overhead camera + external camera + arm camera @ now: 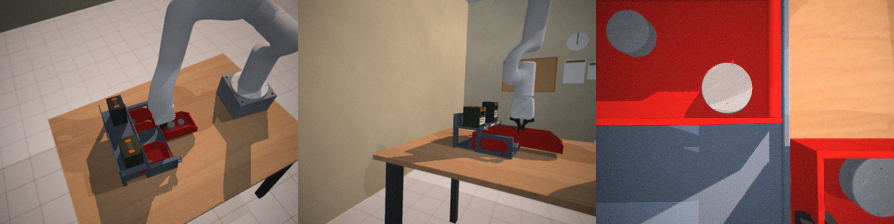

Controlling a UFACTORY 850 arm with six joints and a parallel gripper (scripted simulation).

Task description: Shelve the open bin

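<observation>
The open red bin is held up clear of the table with one end at the shelf's front edge, in front of the gap. It holds two grey cylinders. Its low open front points away from the shelf in the side view. My gripper is shut on the bin's rear wall, next to the shelf. In the wrist view my fingertips straddle that red wall, with one cylinder inside the bin. The gap's grey floor lies beside it.
The grey shelf holds two other red bins either side of the gap; one holds two grey cylinders. Two dark boxes stand on the board above. My arm's base is at the table's right.
</observation>
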